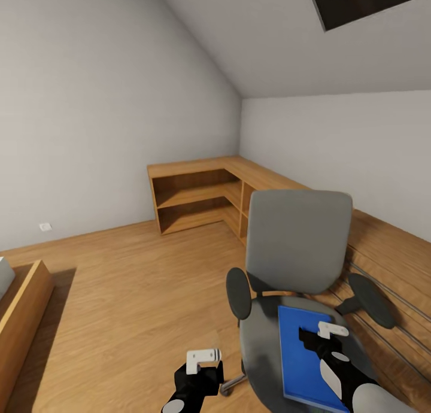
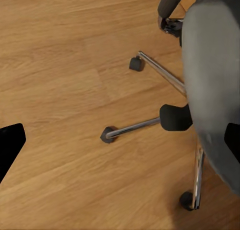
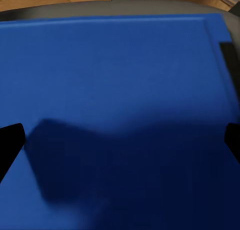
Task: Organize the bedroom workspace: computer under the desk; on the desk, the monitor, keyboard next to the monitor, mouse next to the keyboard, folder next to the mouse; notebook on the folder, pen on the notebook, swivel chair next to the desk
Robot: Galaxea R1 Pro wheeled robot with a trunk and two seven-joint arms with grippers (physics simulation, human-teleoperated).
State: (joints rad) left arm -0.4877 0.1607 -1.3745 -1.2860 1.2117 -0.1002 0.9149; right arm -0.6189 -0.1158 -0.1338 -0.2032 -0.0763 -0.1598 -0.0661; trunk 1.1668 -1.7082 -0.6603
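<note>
The swivel chair [image 1: 299,239] stands at the lower right of the head view, its grey back upright and black armrests out to the sides. The bright-blue folder [image 1: 299,371] lies flat on its seat. My right gripper [image 1: 317,340] hovers open just above the folder. In the right wrist view the folder [image 3: 120,90] spreads wide between the spread fingertips [image 3: 10,145], its black strip [image 3: 229,60] along one edge. My left gripper [image 1: 202,365] is open over the floor beside the seat. The left wrist view looks down on the chair's silver star base [image 2: 165,75] and castors.
A low L-shaped wooden shelf unit [image 1: 197,191] fills the far corner under the sloped ceiling. A low wooden cabinet top [image 1: 389,257] runs along the right wall behind the chair. A wooden furniture edge [image 1: 24,305] juts in at the left. Light plank floor [image 1: 131,281] lies between.
</note>
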